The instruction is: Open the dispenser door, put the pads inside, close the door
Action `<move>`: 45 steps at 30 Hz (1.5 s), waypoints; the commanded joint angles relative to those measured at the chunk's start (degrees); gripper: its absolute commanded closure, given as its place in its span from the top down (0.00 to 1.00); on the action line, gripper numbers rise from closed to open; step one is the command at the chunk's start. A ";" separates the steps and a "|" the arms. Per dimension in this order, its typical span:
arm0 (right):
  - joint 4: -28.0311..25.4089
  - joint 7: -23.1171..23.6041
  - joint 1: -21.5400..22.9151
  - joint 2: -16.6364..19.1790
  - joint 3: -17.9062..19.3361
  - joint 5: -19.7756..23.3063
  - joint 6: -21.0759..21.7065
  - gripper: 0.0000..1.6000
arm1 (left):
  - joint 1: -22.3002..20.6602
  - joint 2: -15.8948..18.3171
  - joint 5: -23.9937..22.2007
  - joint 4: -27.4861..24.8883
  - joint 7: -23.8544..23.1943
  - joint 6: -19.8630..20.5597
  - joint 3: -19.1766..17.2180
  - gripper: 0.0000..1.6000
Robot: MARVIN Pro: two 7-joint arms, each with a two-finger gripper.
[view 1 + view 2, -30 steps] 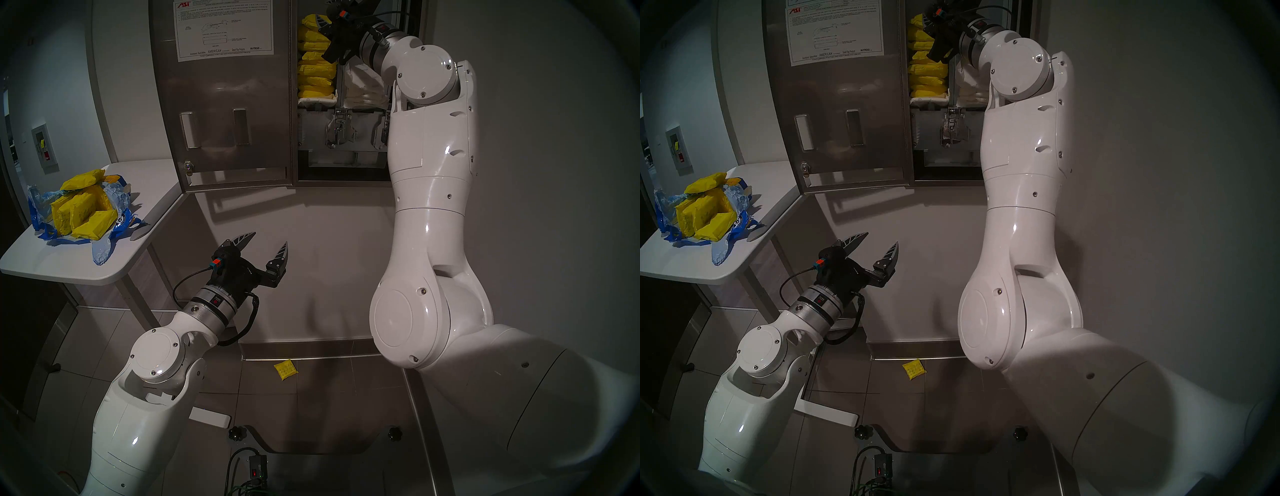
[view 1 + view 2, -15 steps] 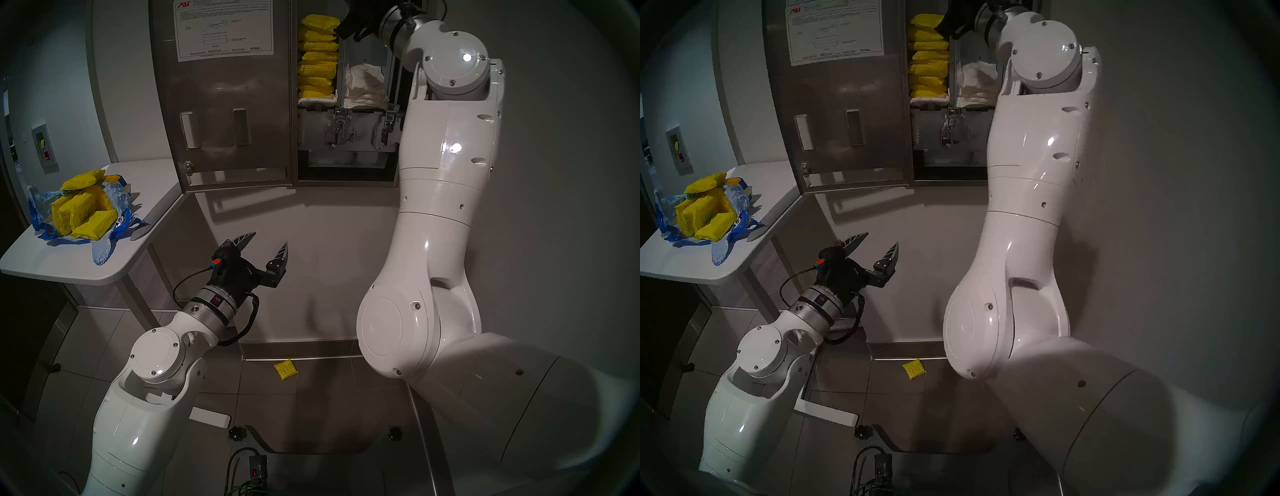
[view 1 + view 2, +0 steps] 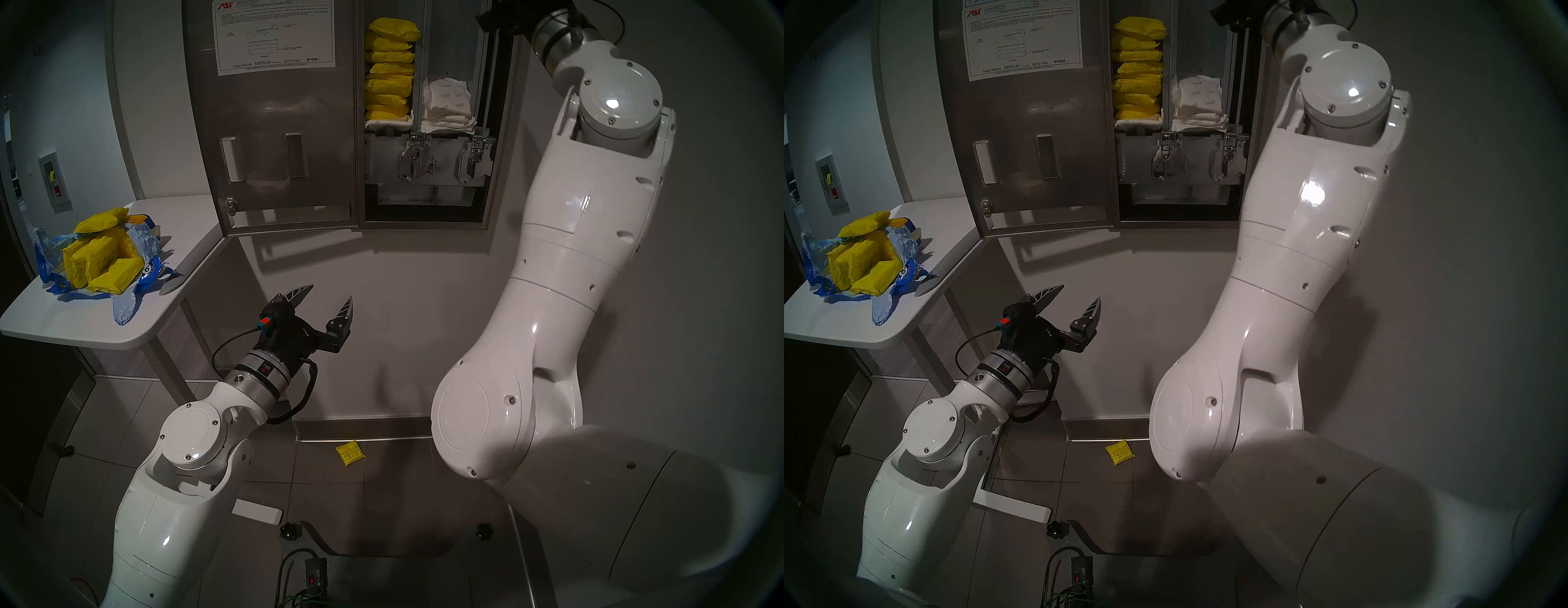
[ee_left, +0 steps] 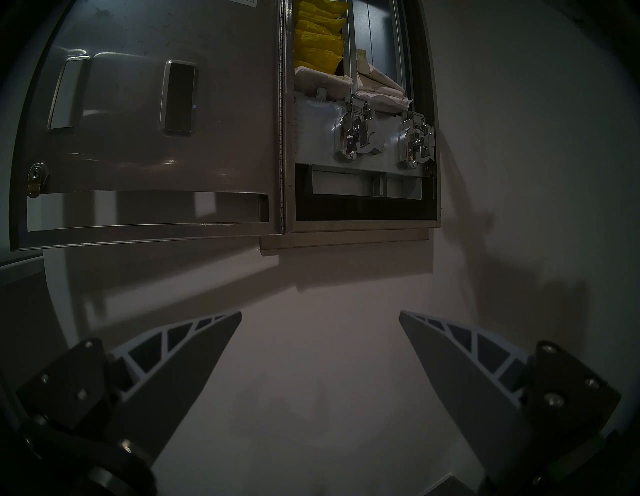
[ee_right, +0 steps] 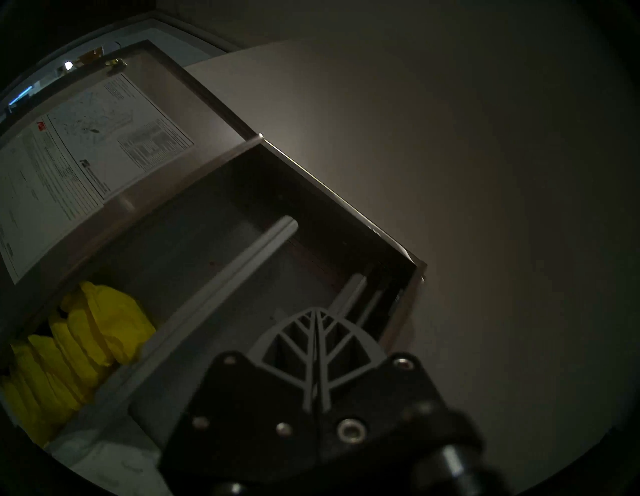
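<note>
The dispenser door [image 3: 275, 127] [image 4: 149, 138] hangs swung open to the left, with the instruction sheet [image 5: 86, 149] on its back. Yellow pads [image 3: 388, 72] [image 3: 1138, 72] [image 5: 86, 339] are stacked in the dispenser's left column. More pads [image 3: 99, 261] lie in a torn blue bag on the table, and one pad [image 3: 350, 453] lies on the floor. My right gripper [image 5: 316, 313] is shut on nothing, up by the dispenser's top right corner. My left gripper [image 3: 331, 293] [image 4: 320, 313] hangs open and empty, low in front of the wall below the dispenser.
White-wrapped pads [image 3: 447, 106] lie at the bottom of the right column above two chrome mechanisms [image 3: 413, 161]. A white table [image 3: 85, 331] stands at the left. My right arm [image 3: 551, 297] rises along the wall to the right of the dispenser. The floor below is tiled.
My right arm has drawn back from the yellow stack, up and to the right, and its gripper has shut empty. The left arm has not moved.
</note>
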 commanded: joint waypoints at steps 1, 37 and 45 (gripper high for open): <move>-7.17 0.30 -6.97 -0.22 -1.48 1.29 2.17 0.00 | -0.97 -0.05 -0.11 -1.60 -0.08 -0.53 -0.37 1.00; -27.94 5.79 -36.85 16.87 -8.68 8.06 24.82 0.40 | -1.00 -0.64 0.34 -1.37 -0.55 -0.34 -0.58 1.00; -33.90 3.49 -51.05 22.91 -10.33 9.81 33.04 0.57 | -1.03 -0.87 0.50 -1.34 -0.71 -0.29 -0.66 1.00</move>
